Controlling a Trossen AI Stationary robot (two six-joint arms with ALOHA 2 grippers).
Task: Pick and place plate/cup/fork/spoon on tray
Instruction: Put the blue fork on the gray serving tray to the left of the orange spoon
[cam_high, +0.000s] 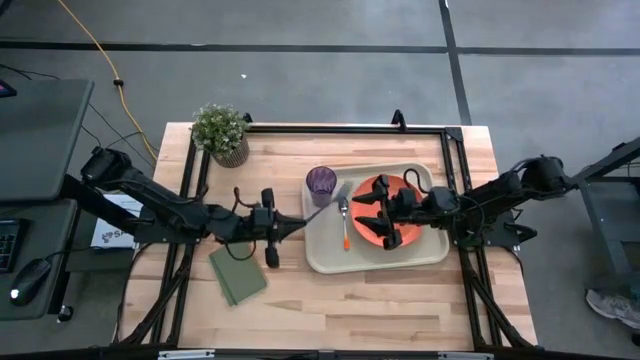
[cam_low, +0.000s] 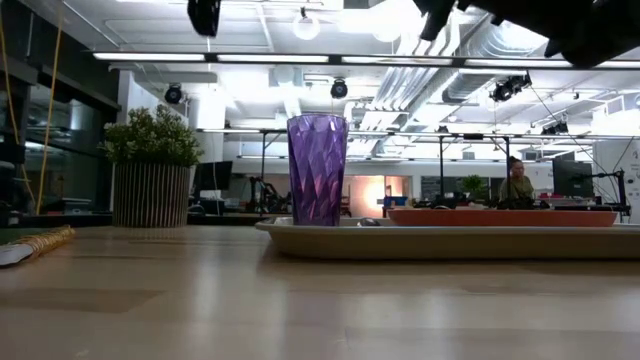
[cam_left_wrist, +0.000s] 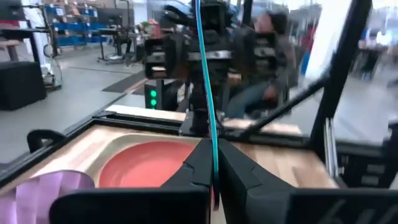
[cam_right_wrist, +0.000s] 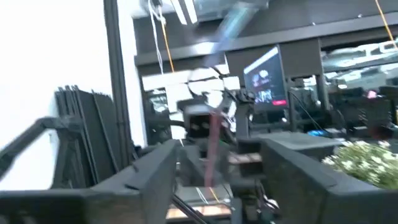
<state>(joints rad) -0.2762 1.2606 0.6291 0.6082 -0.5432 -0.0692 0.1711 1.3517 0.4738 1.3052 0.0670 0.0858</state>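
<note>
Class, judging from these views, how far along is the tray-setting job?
Done: the round orange-red plastic plate, translucent purple plastic cup and orange-handled metal spoon lie on the beige rectangular plastic tray. In hand: the left end effector grips the light-blue-handled fork, pointing it toward the tray. Left: setting that fork down. The right end effector hangs open over the plate.

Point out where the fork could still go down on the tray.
The tray has a bare strip along its near edge, below the plate and spoon. The far left corner is crowded by the cup. The right pincer hovers over the plate; the left pincer holds the fork.
</note>
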